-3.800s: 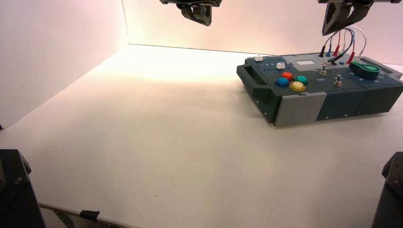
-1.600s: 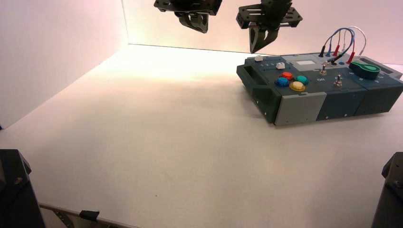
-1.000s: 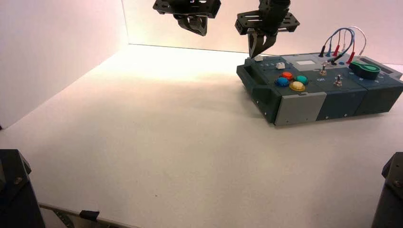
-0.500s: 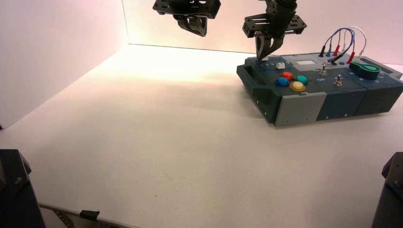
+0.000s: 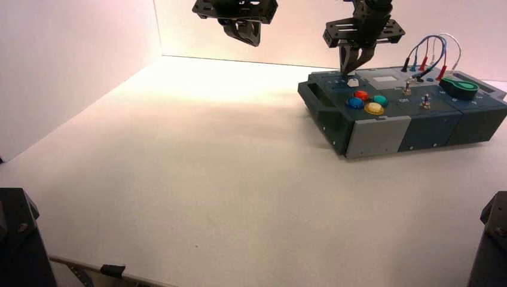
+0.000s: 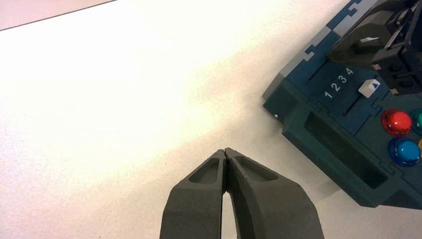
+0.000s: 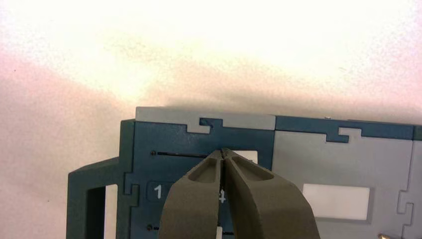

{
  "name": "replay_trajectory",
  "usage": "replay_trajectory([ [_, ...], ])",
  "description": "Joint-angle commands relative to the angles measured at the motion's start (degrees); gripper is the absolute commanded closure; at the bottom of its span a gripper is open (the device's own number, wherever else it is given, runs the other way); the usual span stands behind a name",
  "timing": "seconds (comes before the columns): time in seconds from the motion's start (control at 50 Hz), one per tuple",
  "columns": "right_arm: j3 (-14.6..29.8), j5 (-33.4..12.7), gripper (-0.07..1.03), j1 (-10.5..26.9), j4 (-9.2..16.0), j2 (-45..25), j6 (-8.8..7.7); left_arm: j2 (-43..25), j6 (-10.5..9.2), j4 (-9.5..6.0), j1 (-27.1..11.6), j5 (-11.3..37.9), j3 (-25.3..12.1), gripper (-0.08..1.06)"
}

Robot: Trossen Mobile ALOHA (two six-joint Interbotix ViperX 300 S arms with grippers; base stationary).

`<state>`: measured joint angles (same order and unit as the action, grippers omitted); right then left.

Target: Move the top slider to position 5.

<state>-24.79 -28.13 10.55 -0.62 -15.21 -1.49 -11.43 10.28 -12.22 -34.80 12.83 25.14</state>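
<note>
At the top centre of the high view, the left gripper (image 5: 243, 30) is showing matte black, its crossbar bearing slots and round holes. Toward the upper right, the right gripper (image 5: 348, 73) is matching it in black, its tapering fingers (image 7: 191, 199) displaying rounded recesses.

Dark teal-blue and pale grey control box (image 7: 199, 137), bright buttons.
Red (image 5: 360, 94), blue (image 5: 355, 103), green (image 5: 379, 100) and yellow round plastic buttons (image 5: 374, 108); white printed numerals (image 6: 339, 83); small flat white rectangular slider knob (image 7: 247, 156).
</note>
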Motion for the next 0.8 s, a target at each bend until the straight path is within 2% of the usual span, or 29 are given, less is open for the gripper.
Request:
replay_trajectory([
  [0.02,0.3,0.2,0.98,-2.0,-0.9,1.8,-0.09,1.4,0.53,0.09,0.3,-0.4,-0.5,1.01],
  [0.46,0.7,-0.5,0.98,-2.0,-1.1,3.3,-0.18,1.6,0.53,0.09,0.3,-0.1,-0.5,1.01],
  [0.8,0.9,-3.4,0.98,-2.0,-1.1,8.7,-0.09,1.6,0.53,0.09,0.4,0.0,-0.5,1.01],
])
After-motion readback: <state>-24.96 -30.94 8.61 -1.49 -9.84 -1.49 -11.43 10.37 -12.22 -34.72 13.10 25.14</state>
